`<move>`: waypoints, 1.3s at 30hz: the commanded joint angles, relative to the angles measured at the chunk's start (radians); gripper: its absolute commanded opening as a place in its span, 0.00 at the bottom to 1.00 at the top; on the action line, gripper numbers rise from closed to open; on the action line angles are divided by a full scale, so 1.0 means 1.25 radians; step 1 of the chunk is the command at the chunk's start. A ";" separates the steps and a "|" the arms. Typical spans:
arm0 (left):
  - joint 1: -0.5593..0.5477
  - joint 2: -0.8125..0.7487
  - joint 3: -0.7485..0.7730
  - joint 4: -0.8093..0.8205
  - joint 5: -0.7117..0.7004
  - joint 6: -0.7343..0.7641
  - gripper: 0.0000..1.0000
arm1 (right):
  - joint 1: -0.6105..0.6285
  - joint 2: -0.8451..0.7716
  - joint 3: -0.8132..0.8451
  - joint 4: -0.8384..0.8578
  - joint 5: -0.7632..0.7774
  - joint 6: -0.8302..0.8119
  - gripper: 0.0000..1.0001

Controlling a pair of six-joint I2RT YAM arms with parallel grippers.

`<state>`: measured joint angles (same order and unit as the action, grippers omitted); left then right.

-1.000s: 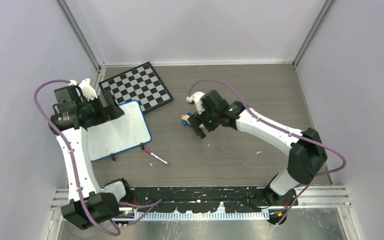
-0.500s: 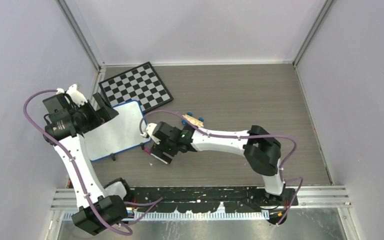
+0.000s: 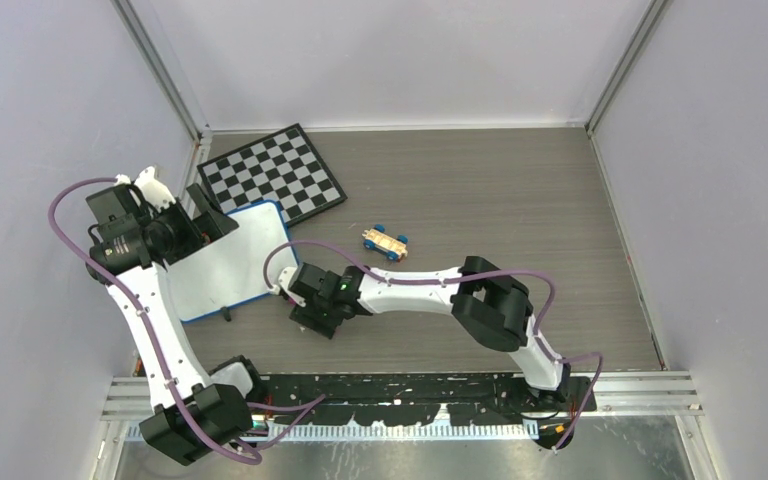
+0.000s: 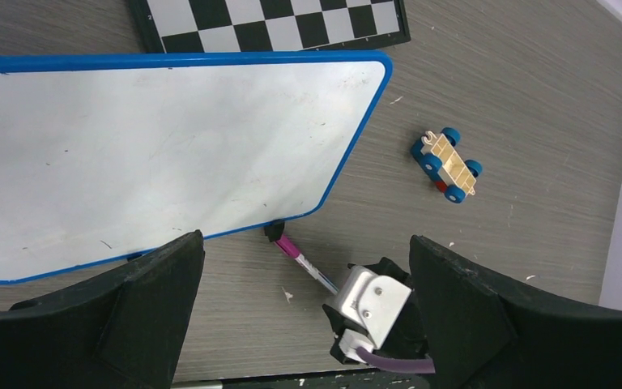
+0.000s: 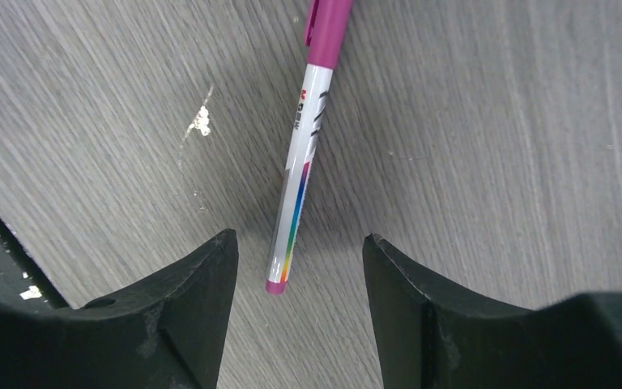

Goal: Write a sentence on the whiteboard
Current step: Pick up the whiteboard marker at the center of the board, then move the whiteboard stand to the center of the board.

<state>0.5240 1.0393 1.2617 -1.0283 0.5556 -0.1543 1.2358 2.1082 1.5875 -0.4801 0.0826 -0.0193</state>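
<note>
Right fingers (image 5: 178, 316) spread apart, low over the table (image 5: 494, 121), straddling the tail end of a pink-capped marker (image 5: 304, 162), not touching it; marker lies flat, cap end just beside a corner foot of the whiteboard (image 4: 170, 154); left fingers (image 4: 129, 316) also spread, holding nothing, high above the whiteboard; whiteboard sits at table left, chessboard (image 4: 275, 20) just beyond it; toy car (image 4: 446, 164) well apart.

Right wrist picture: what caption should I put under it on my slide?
Open right gripper straddles the tail end of a pink-capped marker lying on the grey table.
</note>
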 commanded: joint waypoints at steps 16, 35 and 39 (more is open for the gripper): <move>-0.041 0.073 0.044 -0.023 0.046 0.099 1.00 | -0.026 -0.049 -0.086 -0.069 0.005 -0.006 0.00; -0.558 0.247 0.117 -0.259 -0.226 0.734 1.00 | -0.478 -0.600 -0.270 -0.237 -0.312 -0.074 0.00; -0.623 0.217 0.026 -0.215 -0.235 0.949 1.00 | -0.578 -0.641 -0.289 -0.257 -0.359 -0.079 0.00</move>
<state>-0.2108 1.3533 1.3701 -1.3003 0.3111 0.7216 0.5999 1.3380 1.2568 -0.7578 -0.2764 -0.0929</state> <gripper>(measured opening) 0.996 0.058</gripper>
